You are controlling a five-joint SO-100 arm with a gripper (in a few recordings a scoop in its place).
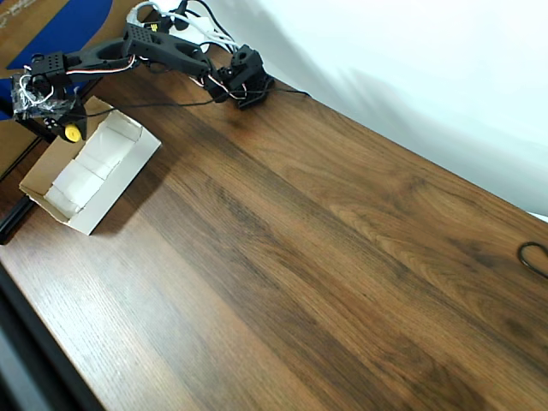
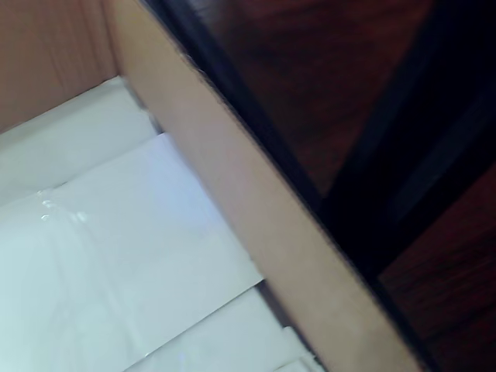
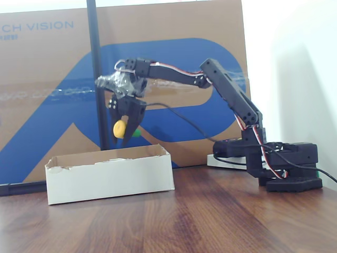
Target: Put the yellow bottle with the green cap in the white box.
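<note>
- from my remote station i take the white box (image 3: pixel 110 179) as the landmark; it sits on the wooden table (image 3: pixel 221 221), open top up, white outside and tan on its inner walls.
- in the fixed view the gripper (image 3: pixel 126 128) hangs above the box, over its middle part, pointing down and clear of the rim.
- the gripper is closed on the yellow bottle with the green cap (image 3: pixel 120 128); the yellow body shows between the dark fingers and a bit of green cap sticks out on the right of them.
- the bottle is in the air above the box, not touching it.
- in the overhead view the bottle (image 1: pixel 73 133) shows as a yellow spot at the box's (image 1: pixel 128 163) upper left edge, with the gripper (image 1: pixel 60 124) around it; whether it sits over the opening or just beside the rim i cannot tell from this angle.
- the wrist view looks down into the box (image 2: pixel 256 225): white paper on the bottom, a tan wall running diagonally, dark table beyond it.
- the arm's base (image 3: pixel 287 163) stands on the table to the right of the box, well apart from it.
- a brown cardboard panel with blue print (image 3: pixel 174 63) stands behind the box.
</note>
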